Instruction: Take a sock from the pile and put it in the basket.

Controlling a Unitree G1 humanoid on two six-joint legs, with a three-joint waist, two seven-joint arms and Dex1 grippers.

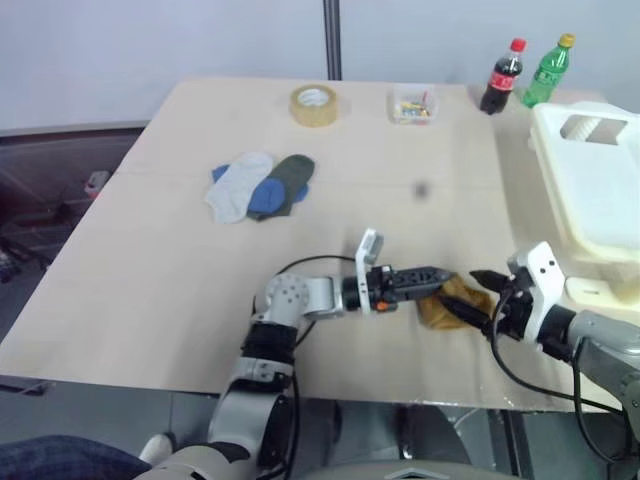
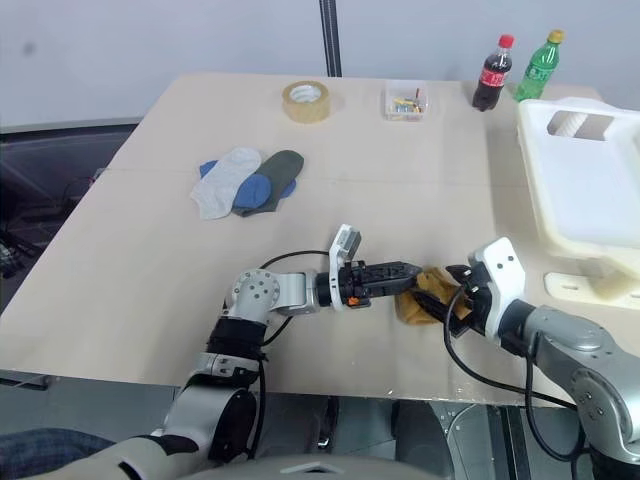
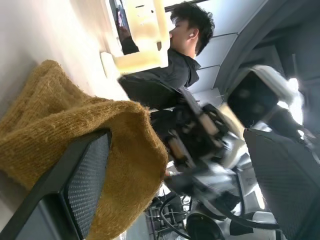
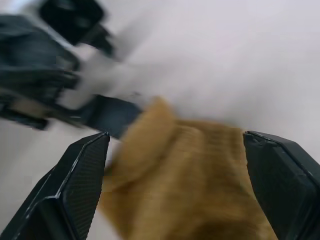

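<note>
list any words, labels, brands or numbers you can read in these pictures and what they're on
None can be read.
Dark cola bottle: red label, lettering too small to read.
Green bottle: label too small to read.
Tape roll: no print to be made out.
Small clear box: coloured contents, no legible text.
Basket and mustard sock: no visible markings.

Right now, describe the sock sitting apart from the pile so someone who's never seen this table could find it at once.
Start at the big cream laundry basket on the table's right edge and come toward the near edge. There, between the two open black pincers, left and right, lies a crumpled mustard-yellow knit sock. It's the only yellow one, well away from the white, blue and dark green pile.
</note>
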